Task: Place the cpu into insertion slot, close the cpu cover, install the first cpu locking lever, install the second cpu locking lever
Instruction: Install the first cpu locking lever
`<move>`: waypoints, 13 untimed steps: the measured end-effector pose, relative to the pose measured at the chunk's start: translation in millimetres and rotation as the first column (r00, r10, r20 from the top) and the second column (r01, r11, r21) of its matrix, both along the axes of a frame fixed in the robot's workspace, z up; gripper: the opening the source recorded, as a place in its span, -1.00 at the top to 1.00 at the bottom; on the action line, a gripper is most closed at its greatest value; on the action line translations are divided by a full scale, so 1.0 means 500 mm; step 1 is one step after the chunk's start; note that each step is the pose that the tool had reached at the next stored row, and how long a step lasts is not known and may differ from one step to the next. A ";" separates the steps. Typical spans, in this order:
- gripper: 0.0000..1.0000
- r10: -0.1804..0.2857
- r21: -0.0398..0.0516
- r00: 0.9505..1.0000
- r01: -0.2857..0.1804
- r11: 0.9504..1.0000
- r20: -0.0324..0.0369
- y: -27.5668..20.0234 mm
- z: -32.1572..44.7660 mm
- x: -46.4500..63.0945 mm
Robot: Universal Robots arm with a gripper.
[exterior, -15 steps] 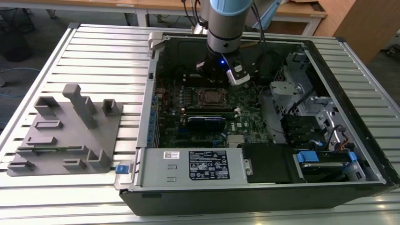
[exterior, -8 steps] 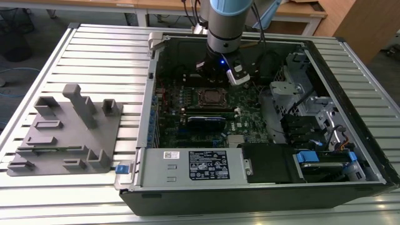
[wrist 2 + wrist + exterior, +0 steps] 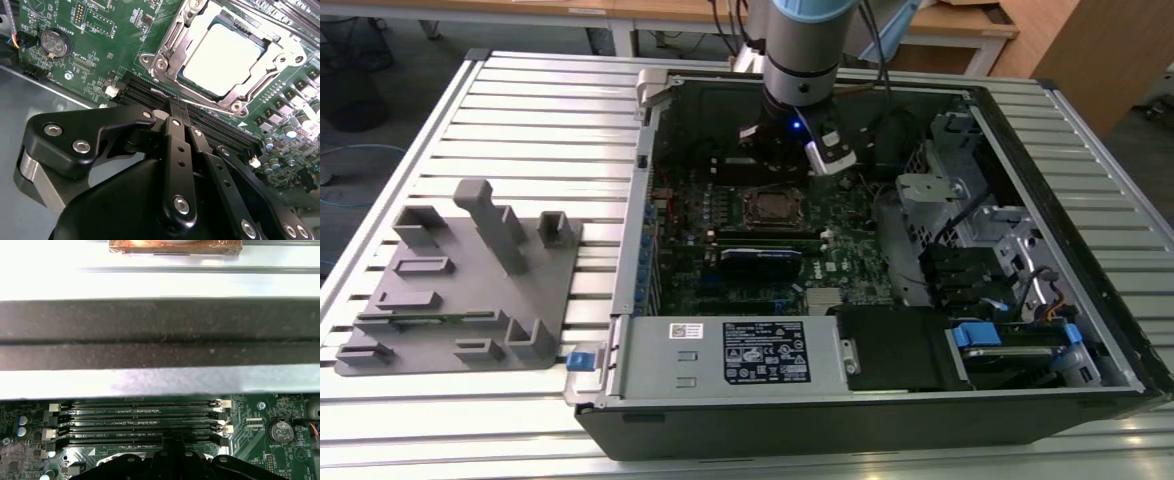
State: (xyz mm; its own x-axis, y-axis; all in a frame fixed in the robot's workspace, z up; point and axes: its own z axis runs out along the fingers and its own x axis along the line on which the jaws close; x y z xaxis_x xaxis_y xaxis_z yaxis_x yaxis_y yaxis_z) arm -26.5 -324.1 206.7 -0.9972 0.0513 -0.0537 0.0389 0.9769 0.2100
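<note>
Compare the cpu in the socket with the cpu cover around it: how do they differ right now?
In the second wrist view, the cpu is a solid, pale, plain square, while the cpu cover is an open silvery metal frame with a large window. The cpu sits inside, showing through that window; the cover lies around it, over its edges. The cover has shaped bends and screws at its corners; the cpu top is smooth. Both are square, metallic and lie flat on the green board.

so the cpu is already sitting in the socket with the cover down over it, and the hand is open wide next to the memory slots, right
Not quite. The cpu does sit in the insertion slot with the cpu cover down around it, but the second wrist view shows the hand shut, its fingers pressed together with nothing between them. It sits at the memory slots, beside the socket's edge.
</note>
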 end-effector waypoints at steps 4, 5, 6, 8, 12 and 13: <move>0.79 0.000 0.000 1.000 0.000 1.000 0.001 0.0000 0.000 0.000; 0.79 0.000 0.000 1.000 0.000 1.000 0.002 0.0000 -0.001 0.000; 0.79 0.000 0.000 1.000 0.000 1.000 0.004 0.0000 -0.002 0.000; 0.79 -0.001 0.000 1.000 0.001 1.000 0.006 0.0000 -0.005 0.000; 0.79 -0.006 0.000 1.000 0.006 1.000 0.009 -0.0001 -0.010 -0.001; 0.79 -0.009 0.000 1.000 0.009 1.000 0.009 0.0000 -0.010 -0.002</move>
